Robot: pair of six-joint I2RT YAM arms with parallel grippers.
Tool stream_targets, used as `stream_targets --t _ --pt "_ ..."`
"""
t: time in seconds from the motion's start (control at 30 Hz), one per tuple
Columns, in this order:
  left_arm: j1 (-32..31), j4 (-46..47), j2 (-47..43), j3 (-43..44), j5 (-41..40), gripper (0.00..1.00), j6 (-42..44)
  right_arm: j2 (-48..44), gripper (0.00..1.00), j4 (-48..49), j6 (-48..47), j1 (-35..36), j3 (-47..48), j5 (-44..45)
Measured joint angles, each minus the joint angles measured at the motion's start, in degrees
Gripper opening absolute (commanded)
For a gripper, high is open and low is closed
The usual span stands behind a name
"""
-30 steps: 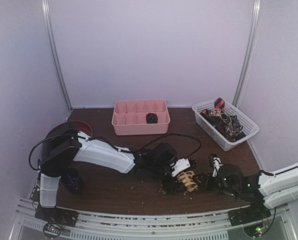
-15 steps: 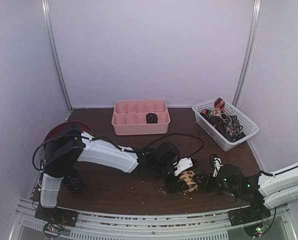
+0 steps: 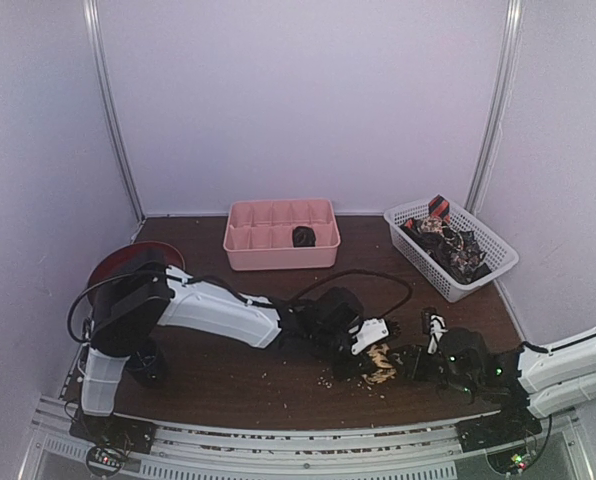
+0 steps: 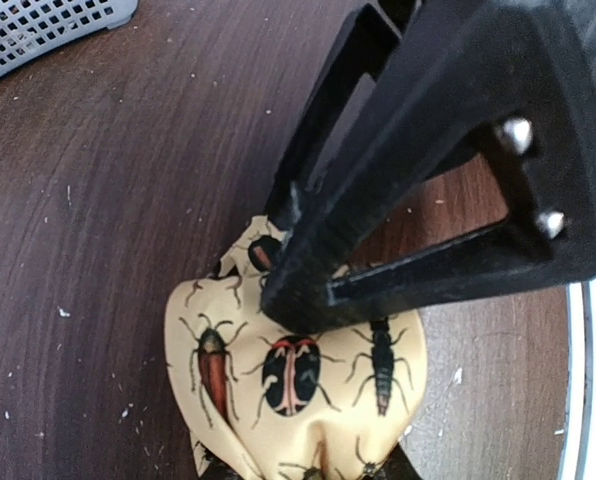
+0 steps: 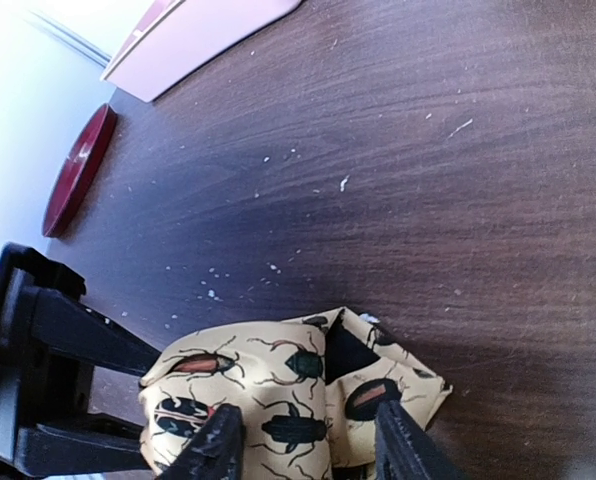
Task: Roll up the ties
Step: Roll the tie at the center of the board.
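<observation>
Two sets of jaws gripped the tan beetle-print tie [image 3: 381, 365] between them on the desk [image 3: 228, 385], left jaws pinching a fold, right jaws straddling it; it sat flatter than before.

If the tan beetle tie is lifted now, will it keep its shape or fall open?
Probably floppy: the tie lies in soft, uneven folds, so it may sag and unroll if lifted by one edge. Likely light, being thin cloth. It looks smooth, so it might slip from the left pincer.
</observation>
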Motion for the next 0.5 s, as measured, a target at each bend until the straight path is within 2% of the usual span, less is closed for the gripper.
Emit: stream_targets --t 0.27,0.5 --pt "-0.1 -0.1 -4.0 -5.2 -3.2 0.26 -1.7 -1.5 0.85 0.6 2.6 -0.9 -0.2 -4.1" --pt "0.0 0.1 -5.6 -7.7 -3.7 0.28 -2.4 2.3 0.88 4.8 5.2 -2.8 -0.2 -8.9"
